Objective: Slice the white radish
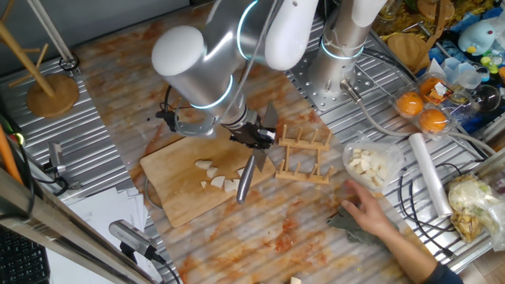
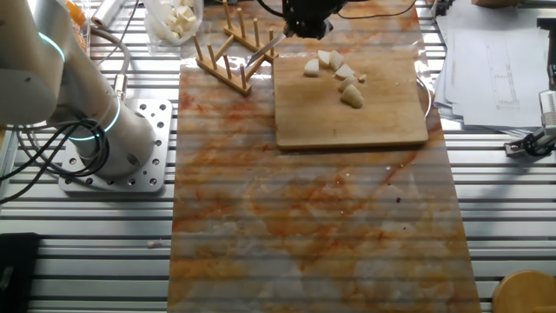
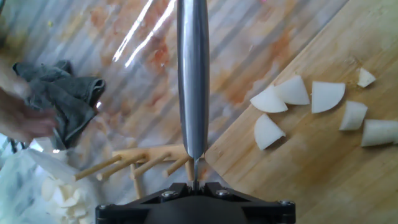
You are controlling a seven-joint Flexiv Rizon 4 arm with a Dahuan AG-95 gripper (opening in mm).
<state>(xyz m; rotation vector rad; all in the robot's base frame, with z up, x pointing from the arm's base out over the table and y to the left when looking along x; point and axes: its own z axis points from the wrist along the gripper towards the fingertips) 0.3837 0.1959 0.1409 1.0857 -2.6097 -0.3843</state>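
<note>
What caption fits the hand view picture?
End effector holds a knife beside the cutting board with white radish slices.

On the tabletop (image 2: 304,226) lay a cutting board (image 1: 177,185), and the white radish (image 1: 217,177) slices sat on it in a loose row toward the edge nearest the peg rack (image 1: 304,158). The rack stood just beside the board. A knife (image 1: 248,175) hung over that edge of the board, between slices and rack, held in the gripper (image 1: 256,136) above. Beyond the rack rested a wrapped dish of cubes (image 1: 371,166), with a person's hand (image 1: 371,213) on a cloth (image 1: 347,223) near it.
</note>
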